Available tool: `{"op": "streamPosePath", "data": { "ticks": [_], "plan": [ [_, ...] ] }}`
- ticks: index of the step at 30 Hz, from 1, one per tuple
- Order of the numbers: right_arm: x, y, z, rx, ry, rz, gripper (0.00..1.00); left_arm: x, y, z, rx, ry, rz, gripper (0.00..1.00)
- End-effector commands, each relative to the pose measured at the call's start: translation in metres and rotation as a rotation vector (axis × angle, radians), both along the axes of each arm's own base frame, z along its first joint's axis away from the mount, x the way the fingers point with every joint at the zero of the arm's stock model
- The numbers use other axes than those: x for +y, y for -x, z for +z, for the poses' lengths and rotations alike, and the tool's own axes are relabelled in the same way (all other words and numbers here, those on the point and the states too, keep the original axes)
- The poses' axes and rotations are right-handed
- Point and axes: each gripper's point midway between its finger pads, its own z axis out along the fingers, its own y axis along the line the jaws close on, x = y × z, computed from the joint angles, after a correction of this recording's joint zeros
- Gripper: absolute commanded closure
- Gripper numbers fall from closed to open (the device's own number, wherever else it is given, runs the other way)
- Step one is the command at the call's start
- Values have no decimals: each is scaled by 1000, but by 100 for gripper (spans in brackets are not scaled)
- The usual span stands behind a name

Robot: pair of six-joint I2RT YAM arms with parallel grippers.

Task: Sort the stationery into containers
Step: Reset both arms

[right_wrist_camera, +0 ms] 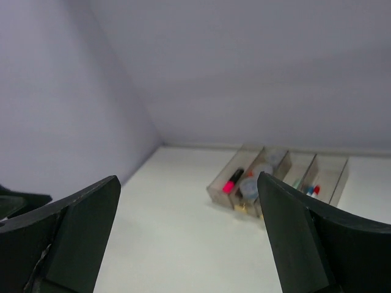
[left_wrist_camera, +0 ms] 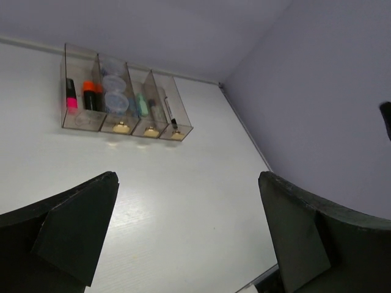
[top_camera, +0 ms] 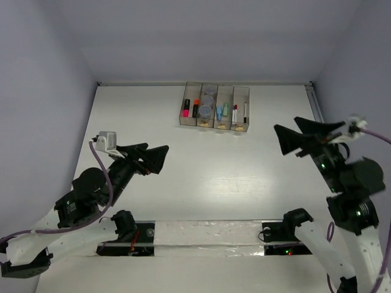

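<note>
left gripper (top_camera: 156, 149) spread wide, empty, over the table's (top_camera: 214, 177) left | bins (top_camera: 242, 90) at far middle, holding markers (top_camera: 186, 108), jars (top_camera: 208, 101), blue/green bits (top_camera: 220, 112), pens (top_camera: 235, 113) | right gripper (top_camera: 285, 123) spread too, empty

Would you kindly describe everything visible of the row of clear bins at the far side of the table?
The row of bins is four narrow, clear brownish compartments, plastic by the look, joined side by side, with small gold knobs in front. It stands flat on the white table, nothing else touching it. Left to right it holds markers, round jars, light-blue and green pieces, and pens.
</note>
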Motion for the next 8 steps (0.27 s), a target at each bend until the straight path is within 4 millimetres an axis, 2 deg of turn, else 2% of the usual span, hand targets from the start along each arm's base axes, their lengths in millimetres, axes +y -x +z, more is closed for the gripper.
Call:
{"op": "streamPosePath", "data": {
  "ticks": [1, 2, 4, 8],
  "plan": [
    [-39, 9, -12, 17, -8, -190, 0, 17, -2, 41, -85, 57, 55, 1],
    [-46, 19, -9, -13, -21, -213, 0, 19, -2, 43, -91, 64, 59, 1],
    [-50, 16, -20, 3, -11, -238, 0, 17, -2, 37, -93, 60, 51, 1],
    [-45, 8, -28, 41, 7, -225, 0, 7, -4, 29, -80, 49, 39, 1]
  ]
}}
